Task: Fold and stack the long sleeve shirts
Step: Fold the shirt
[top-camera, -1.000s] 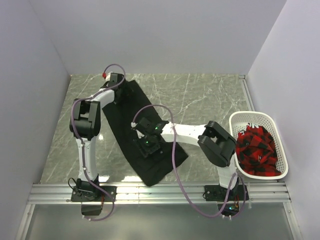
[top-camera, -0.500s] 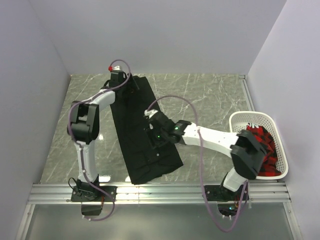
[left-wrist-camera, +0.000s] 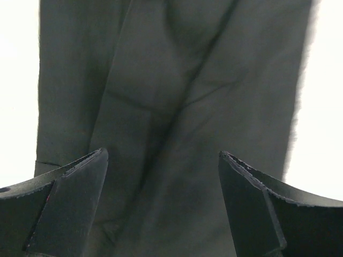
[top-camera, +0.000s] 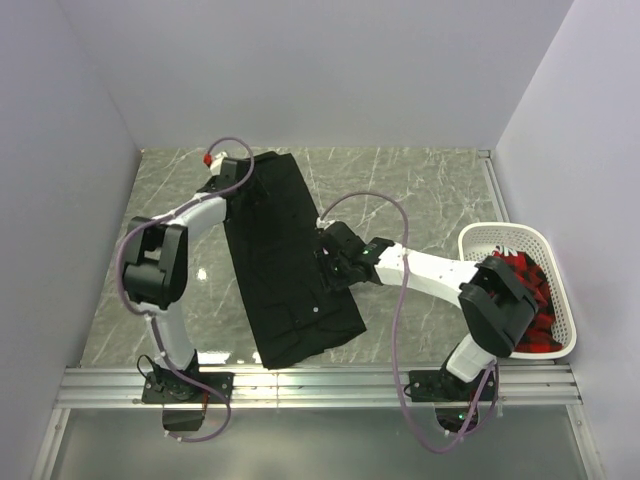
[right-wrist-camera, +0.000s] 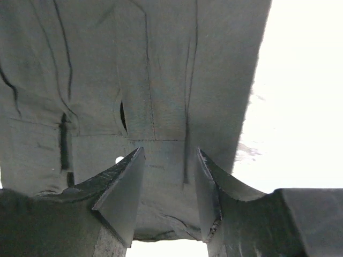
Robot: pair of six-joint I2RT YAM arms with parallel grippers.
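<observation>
A black long sleeve shirt [top-camera: 285,265] lies flat as a long folded strip, running from the far left of the table toward the near edge. Small pale buttons [top-camera: 313,311] show on its near part. My left gripper [top-camera: 243,178] hovers over the strip's far end, jaws wide apart with only dark creased cloth [left-wrist-camera: 171,96] beneath my left gripper [left-wrist-camera: 162,154]. My right gripper [top-camera: 325,268] sits at the strip's right edge, mid-length. In the right wrist view my right gripper [right-wrist-camera: 170,150] is open by a narrower gap over flat cloth [right-wrist-camera: 155,80], with nothing pinched.
A white slatted basket [top-camera: 500,228] at the right edge holds red and black plaid cloth [top-camera: 515,295]. Grey marble table [top-camera: 420,190] lies bare right of the shirt. White walls close in the left, back and right sides.
The shirt has swung from a slant to nearly straight and lies wider. My right arm drew back to the right and its gripper moved to the shirt's right edge, jaws narrowing. My left gripper shifted slightly at the far end.
</observation>
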